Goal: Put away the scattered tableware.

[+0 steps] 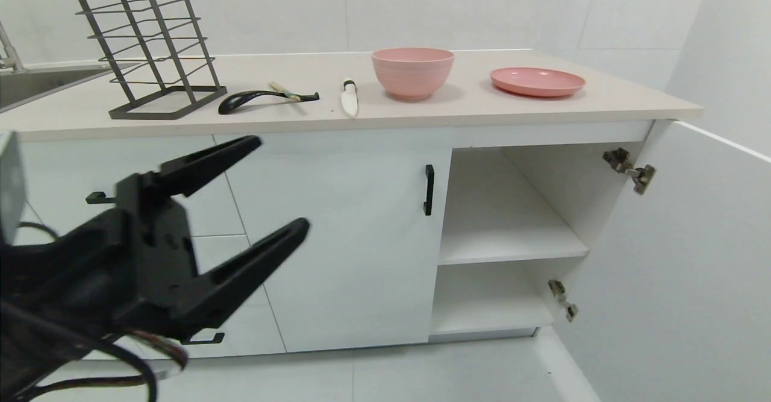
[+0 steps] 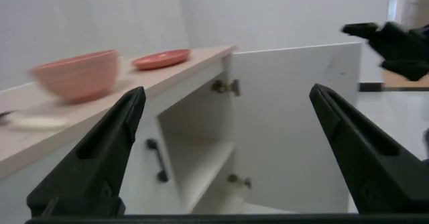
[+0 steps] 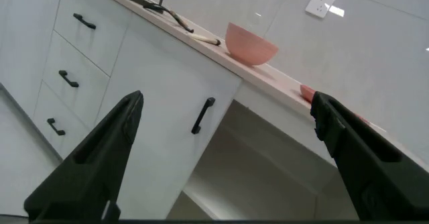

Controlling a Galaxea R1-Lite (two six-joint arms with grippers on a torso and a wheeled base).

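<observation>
The left jaws stand wide apart with nothing between them, in front of the table and above its level. The right jaws are also spread and hold nothing, and they too sit above table level.

All the tableware lies on the table, beyond both pairs of jaws and well apart from them. A black spoon [image 1: 253, 97] and chopsticks [image 1: 284, 91] are the pieces closest to the left jaws, just beside a wire rack [image 1: 144, 40]. A white knife [image 1: 349, 97] lies farther to the right, then a pink bowl [image 1: 412, 72], and farthest off a pink plate [image 1: 537, 81]. Below the plate the cupboard stands open, its door [image 1: 692, 257] swung out and a shelf [image 1: 512, 242] showing.

The bowl and plate look like light, stiff, smooth plastic that is unlikely to break but may slip. The bowl would best be taken at the rim, one jaw inside and one outside. The plate lies flat and shallow, so only its raised edge offers a hold. The spoon's arched handle lifts off the table and gives the easiest purchase. The knife is thin and should be pinched at its handle end.
</observation>
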